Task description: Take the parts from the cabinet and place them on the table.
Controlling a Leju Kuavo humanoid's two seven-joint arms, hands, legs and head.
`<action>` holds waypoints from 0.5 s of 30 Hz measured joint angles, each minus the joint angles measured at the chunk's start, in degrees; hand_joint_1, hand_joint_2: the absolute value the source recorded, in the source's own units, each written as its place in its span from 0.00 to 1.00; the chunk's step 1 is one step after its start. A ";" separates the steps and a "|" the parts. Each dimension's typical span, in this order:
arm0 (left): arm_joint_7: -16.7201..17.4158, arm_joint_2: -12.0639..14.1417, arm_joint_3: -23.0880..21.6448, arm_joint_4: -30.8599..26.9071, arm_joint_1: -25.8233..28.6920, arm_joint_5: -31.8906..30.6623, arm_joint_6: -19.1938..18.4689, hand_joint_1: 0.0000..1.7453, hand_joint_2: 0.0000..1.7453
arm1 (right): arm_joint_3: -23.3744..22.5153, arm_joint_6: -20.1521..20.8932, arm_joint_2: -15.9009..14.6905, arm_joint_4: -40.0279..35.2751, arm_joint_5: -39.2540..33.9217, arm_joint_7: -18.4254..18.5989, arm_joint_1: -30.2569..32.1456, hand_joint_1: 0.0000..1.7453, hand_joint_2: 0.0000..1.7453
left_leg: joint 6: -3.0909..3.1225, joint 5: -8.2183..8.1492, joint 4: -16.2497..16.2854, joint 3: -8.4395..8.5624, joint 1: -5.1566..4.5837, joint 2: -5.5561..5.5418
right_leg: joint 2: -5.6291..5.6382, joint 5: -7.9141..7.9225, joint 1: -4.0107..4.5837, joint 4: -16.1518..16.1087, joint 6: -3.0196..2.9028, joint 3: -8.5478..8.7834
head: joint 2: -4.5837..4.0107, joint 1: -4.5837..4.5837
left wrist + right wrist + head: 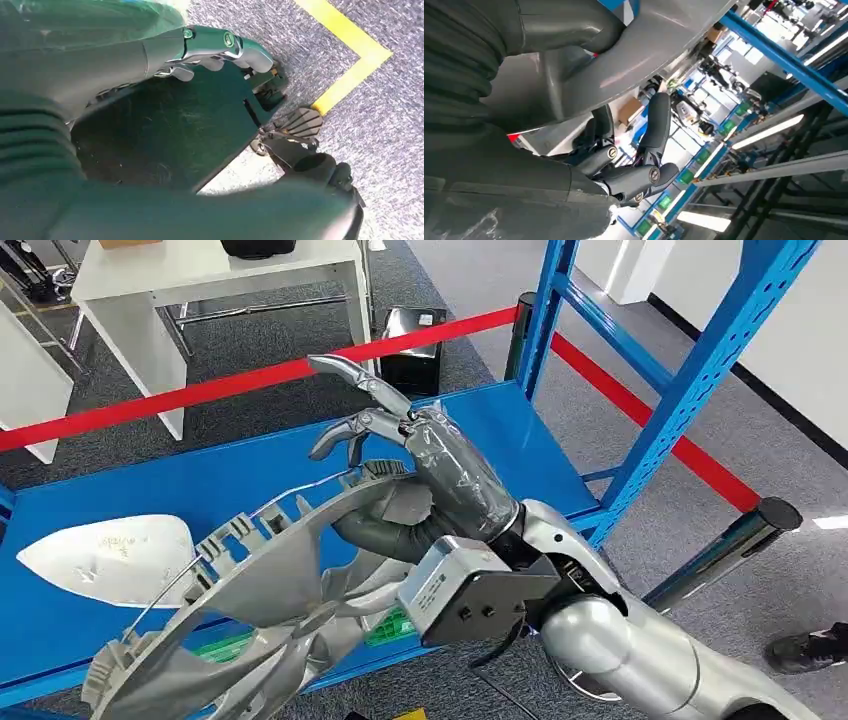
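Observation:
A large grey fan-shaped part (pixel 270 580), a ribbed ring with curved blades, hangs tilted over the front edge of the blue cabinet shelf (pixel 250 475). My right hand (pixel 420 460) grips its rim, thumb under the ring and fingers above, some raised. The right wrist view shows the same grey part (pixel 659 40) pressed between the thumb and the dark fingers (pixel 624 175). A white shell-like part (pixel 110 555) lies on the shelf to the left. My left hand (pixel 210 45) hangs over the carpet floor and holds nothing, its fingers apart from the thumb.
Blue rack uprights (pixel 700 380) stand at the shelf's right end. Red barrier tape (pixel 200 390) runs behind the shelf to a black post (pixel 720 550). A white table (pixel 200 280) stands beyond it. A person's shoe (pixel 810 648) is at the far right.

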 joint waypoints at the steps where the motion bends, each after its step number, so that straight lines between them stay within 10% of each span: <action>1: 0.00 0.00 0.00 0.00 0.01 0.00 0.07 0.00 1.00 | 0.07 0.00 0.00 -0.31 0.04 -0.04 0.00 1.00 1.00 | 0.00 0.00 0.00 0.00 0.00 0.00 | 0.00 0.00 0.00 0.00 0.00 0.00 | 0.00 0.00; 15: -0.26 0.00 0.00 0.00 0.09 0.79 0.07 0.00 1.00 | 0.33 -0.20 0.09 -3.12 0.48 0.31 -0.27 1.00 1.00 | 0.00 0.00 0.00 0.00 0.00 0.00 | 0.00 0.00 0.00 0.02 0.00 0.00 | 0.00 0.00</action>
